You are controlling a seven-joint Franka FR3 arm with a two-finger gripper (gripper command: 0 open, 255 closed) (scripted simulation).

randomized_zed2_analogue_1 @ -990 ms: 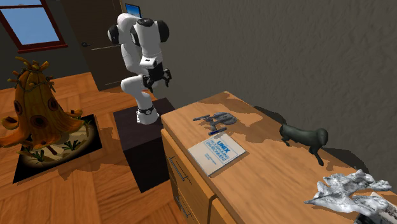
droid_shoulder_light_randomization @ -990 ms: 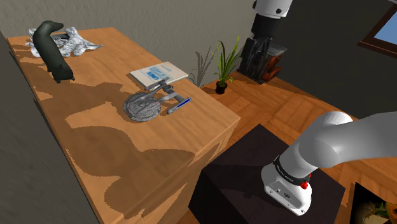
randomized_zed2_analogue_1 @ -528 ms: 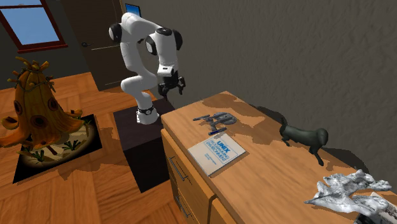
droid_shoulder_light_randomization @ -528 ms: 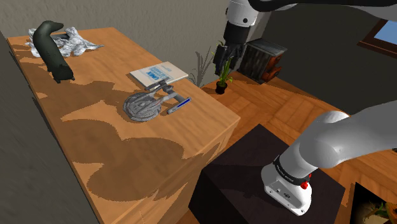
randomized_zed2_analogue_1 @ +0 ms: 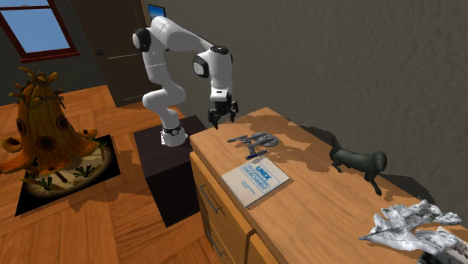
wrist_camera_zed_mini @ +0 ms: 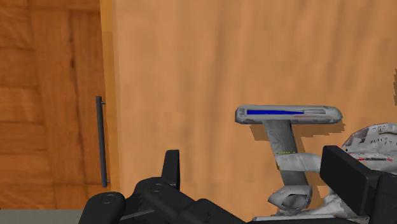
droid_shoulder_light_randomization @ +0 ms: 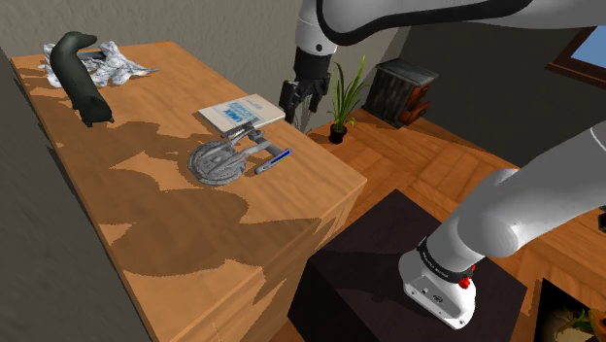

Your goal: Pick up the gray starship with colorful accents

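The claw (droid_shoulder_light_randomization: pixel 299 111) hangs with its two fingers apart and nothing between them, pointing down over the counter's near edge. A second ago it was high up over the floor, out past the potted plant (droid_shoulder_light_randomization: pixel 341 95); it has since swung in and dropped lower, and the arm's shadow has slid across the wood with it. I judge this to be the approach, well under way but with no grasp yet.

The gray starship (droid_shoulder_light_randomization: pixel 233 156), with a blue stripe on its nacelle, lies flat on the counter (droid_shoulder_light_randomization: pixel 175 228) just beyond and below the claw. In the wrist view it sits off toward one finger rather than centred. The claw probably needs to shift over the hull before it descends.

Close beside the claw, next to the ship, lies a white and blue book (droid_shoulder_light_randomization: pixel 243 112). Much farther off, at the counter's other end, are a dark animal figure (droid_shoulder_light_randomization: pixel 80 73) and a crumpled silvery sheet (droid_shoulder_light_randomization: pixel 115 64). Below the claw a drawer handle (wrist_camera_zed_mini: pixel 100 140) runs along the cabinet front.

Around it are a plank floor, dark grey walls, a red-framed window (randomized_zed2_analogue_1: pixel 34 30) and an orange stump-like ornament (randomized_zed2_analogue_1: pixel 41 124).
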